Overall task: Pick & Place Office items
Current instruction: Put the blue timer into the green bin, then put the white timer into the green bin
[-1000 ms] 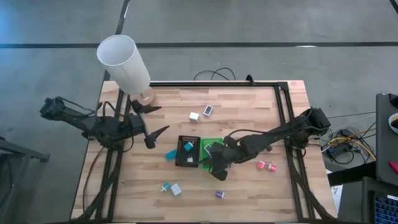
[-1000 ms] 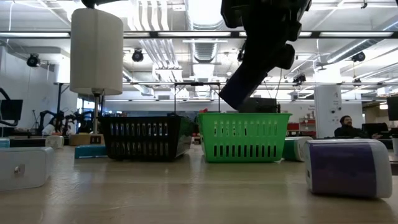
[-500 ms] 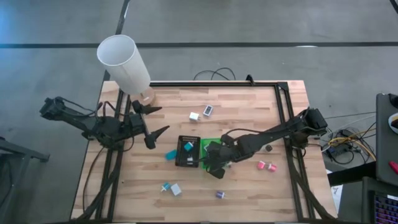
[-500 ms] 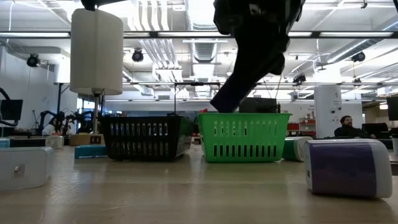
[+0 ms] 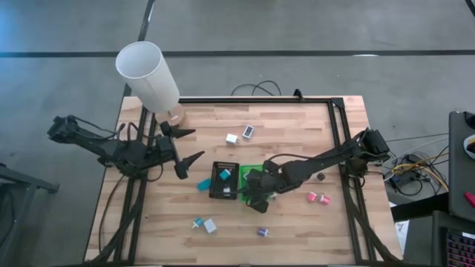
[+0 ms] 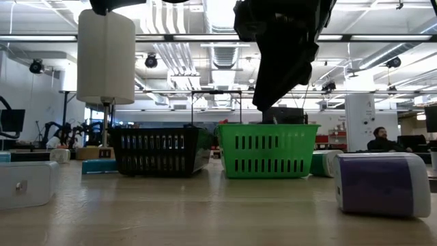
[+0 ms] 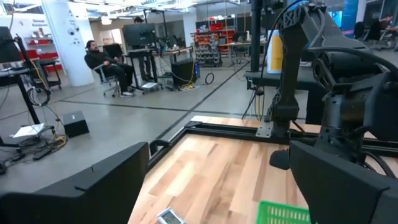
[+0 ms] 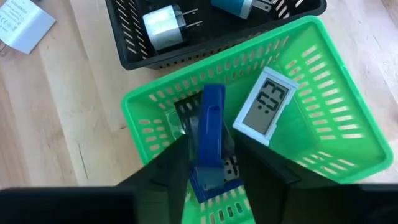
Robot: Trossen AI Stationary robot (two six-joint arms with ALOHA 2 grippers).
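One blue piece [image 8: 210, 134] between parted right jaws over green tray [image 8: 323, 118], high view hides it, left jaws wide, empty.

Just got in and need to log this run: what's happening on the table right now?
The right gripper hangs over the green basket with a blue item between its fingers; whether it still grips it is unclear. A small white digital clock already lies in that basket, and the black basket beside it holds a white plug and a teal one. The left gripper waits open near the white lamp. More small items lie loose on the table.
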